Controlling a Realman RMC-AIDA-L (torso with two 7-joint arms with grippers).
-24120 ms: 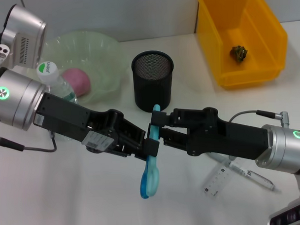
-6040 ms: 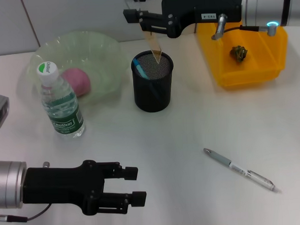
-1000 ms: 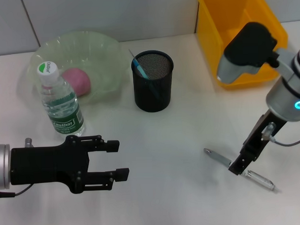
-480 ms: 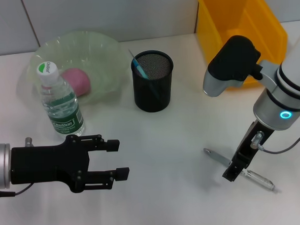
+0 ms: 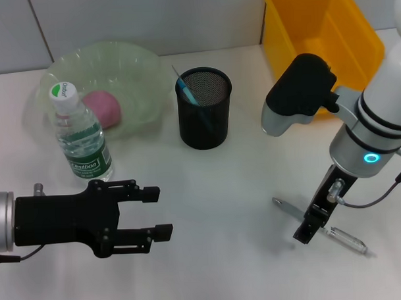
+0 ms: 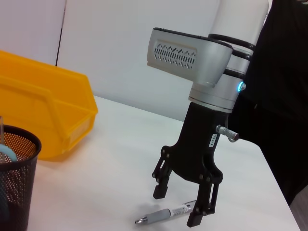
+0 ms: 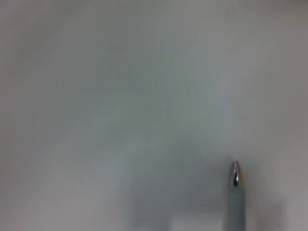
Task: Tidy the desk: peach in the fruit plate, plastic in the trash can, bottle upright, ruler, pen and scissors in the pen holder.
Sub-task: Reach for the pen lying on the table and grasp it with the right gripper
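While the left gripper (image 5: 160, 210) just hangs well above the counter (image 5: 215, 189) with jaws spread and empty, the right gripper (image 6: 184, 206) is down over the pen (image 6: 166, 213), jaws released. Pen's flat on the counter, its middle crossing between the fingers.

White desk (image 5: 208, 189), bowl (image 5: 135, 60), bottle (image 5: 81, 138), holder (image 5: 204, 117), bin (image 5: 283, 55), pen (image 5: 348, 238)

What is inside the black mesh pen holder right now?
The pen holder holds a blue scissors handle and a thin clear ruler edge beside it. Their lower parts are hidden by the mesh wall.
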